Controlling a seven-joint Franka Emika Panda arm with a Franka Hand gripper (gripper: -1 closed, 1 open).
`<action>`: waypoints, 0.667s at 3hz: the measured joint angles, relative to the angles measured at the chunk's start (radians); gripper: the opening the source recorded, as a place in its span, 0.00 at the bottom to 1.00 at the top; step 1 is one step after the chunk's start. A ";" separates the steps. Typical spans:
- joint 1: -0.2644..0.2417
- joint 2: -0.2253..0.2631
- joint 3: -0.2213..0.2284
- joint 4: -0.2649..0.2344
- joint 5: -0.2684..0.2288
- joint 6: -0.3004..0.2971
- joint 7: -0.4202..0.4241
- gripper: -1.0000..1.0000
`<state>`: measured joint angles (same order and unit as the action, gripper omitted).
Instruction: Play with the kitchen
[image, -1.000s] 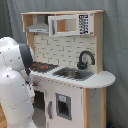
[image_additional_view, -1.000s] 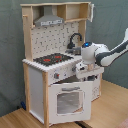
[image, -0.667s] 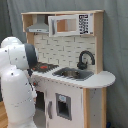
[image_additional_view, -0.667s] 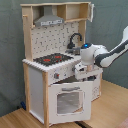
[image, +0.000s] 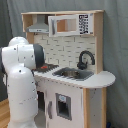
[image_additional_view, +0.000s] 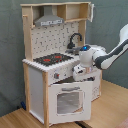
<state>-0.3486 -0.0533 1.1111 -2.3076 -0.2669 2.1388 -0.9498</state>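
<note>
Kitchen (image_additional_view: 50, 85): large white and light-wood toy unit on a wooden floor w/ grey curtain behind. Fills the centre of both exterior views.
Hob (image_additional_view: 52, 59): black w/ red rings. On the worktop at approx 9 o'clock of the sink in the second exterior view; partly hidden by the arm in the first exterior view.
Sink (image: 73, 74): steel basin, mid-worktop in the first exterior view.
Tap (image: 84, 59): black, curved, at 12 o'clock of the sink, against the back panel.
Hood (image_additional_view: 49, 20): grey, upper shelf level, above the hob.
Back panel (image_additional_view: 50, 40): white brick-tile pattern between hood and worktop.
Oven door (image_additional_view: 64, 101): white w/ window, front lower, looks swung open sideways, hinged at its left edge, in the second exterior view.
Arm (image: 21, 75): white Panda; bulky joints fill the 9 o'clock side of the first exterior view. In the second exterior view it enters from 3 o'clock.
Claw (image_additional_view: 81, 73): sits close against the kitchen front, just under the worktop edge, at 2 o'clock of the oven door. Cannot tell if fingers are apart or together, or whether it touches or holds anything.
</note>
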 joint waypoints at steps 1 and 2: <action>0.000 0.008 0.002 0.001 -0.010 0.001 0.009 0.00; 0.001 0.015 0.004 0.002 -0.019 0.003 0.019 0.00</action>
<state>-0.3478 -0.0382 1.1152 -2.3059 -0.2860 2.1415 -0.9308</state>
